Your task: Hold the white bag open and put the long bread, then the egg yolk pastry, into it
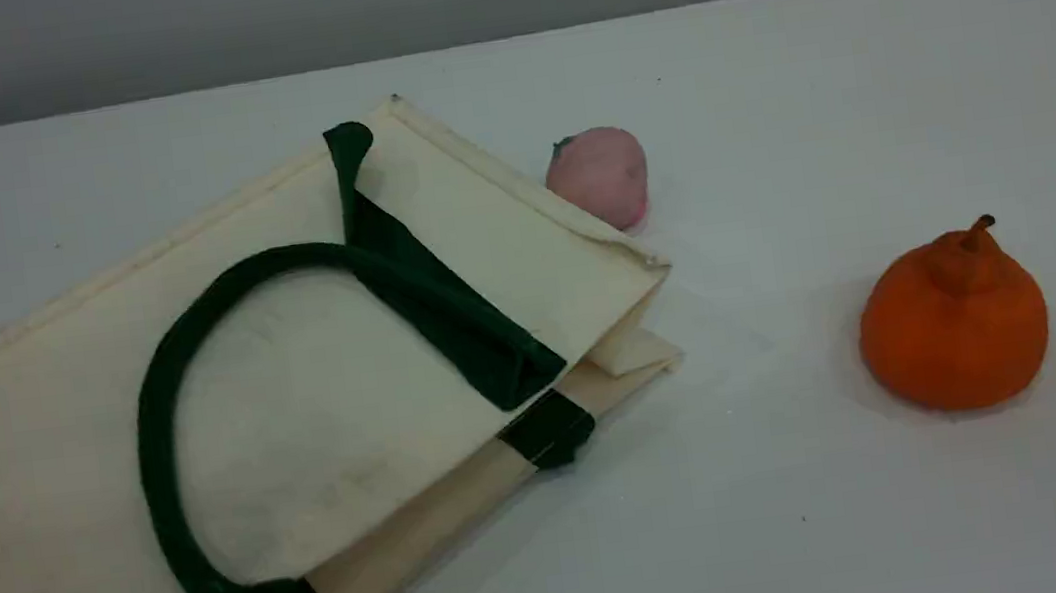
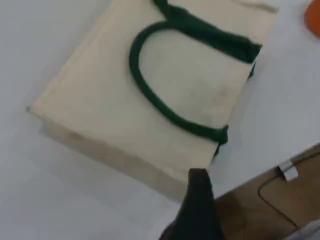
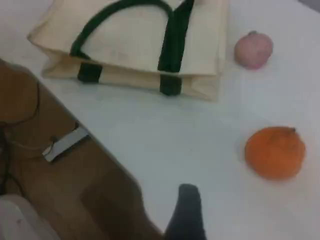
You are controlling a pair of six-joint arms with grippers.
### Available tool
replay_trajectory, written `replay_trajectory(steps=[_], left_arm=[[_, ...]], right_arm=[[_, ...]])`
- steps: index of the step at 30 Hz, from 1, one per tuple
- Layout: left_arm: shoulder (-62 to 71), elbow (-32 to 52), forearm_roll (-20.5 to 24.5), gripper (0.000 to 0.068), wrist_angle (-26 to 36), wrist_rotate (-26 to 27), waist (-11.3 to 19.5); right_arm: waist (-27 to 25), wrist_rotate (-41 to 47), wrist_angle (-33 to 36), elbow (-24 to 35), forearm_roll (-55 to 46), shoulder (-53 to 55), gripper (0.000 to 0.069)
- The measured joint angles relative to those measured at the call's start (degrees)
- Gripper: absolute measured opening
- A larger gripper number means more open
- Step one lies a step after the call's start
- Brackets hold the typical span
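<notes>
The white bag (image 1: 300,405) lies flat on the table at the left, its mouth edge turned toward the middle and pressed shut. One dark green handle (image 1: 163,422) loops across its top face. It also shows in the left wrist view as the bag (image 2: 100,100) and in the right wrist view as the bag (image 3: 130,45). The long bread and the egg yolk pastry are out of view. Neither arm shows in the scene view. My left gripper's one visible fingertip (image 2: 199,197) hovers over the bag's near edge. My right gripper's fingertip (image 3: 187,210) hangs above the table's front edge. Nothing is between either gripper's jaws.
A pink round ball (image 1: 601,177) sits just behind the bag's far right corner. An orange stemmed fruit (image 1: 955,325) stands alone at the right. Beyond the table's front edge lies a brown surface (image 3: 60,190) with a cable and a small white part (image 3: 65,144).
</notes>
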Motion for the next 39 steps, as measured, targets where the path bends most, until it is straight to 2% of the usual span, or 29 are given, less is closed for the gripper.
replay_trajectory(steps=[8,12,17,19,27,37,39], left_arm=[[0.0,5.4,0.2,0.0539,-2.2,-2.3,0.0],[0.0,5.5,0.4,0.0539,-5.5,-2.3,0.1],[0.0,6.3,1.4,0.0539,-5.6,-3.6,0.1],[0.0,6.5,3.4,0.0539,-6.4,-5.3,0.1],[0.0,7.1,13.6,0.0514,-7.9,-17.7,0.1],[0.0,7.1,13.4,0.0502,-7.9,-17.9,0.1],[0.0,7.1,13.1,0.0502,-7.9,-17.9,0.1]], right_arm=[[0.0,-0.1,-4.1,2.7,3.8,0.0,0.0561],[0.0,-0.3,-4.6,2.7,3.8,0.0,0.0561],[0.0,0.2,-4.5,2.7,4.4,0.0,0.0561],[0.0,0.2,-4.4,2.7,4.6,0.0,0.0561],[0.0,0.2,-4.4,2.7,4.8,0.0,0.0561],[-0.1,0.2,-4.3,2.7,4.8,0.0,0.0561],[-1.9,0.2,-4.3,2.7,5.2,-0.1,0.0561]])
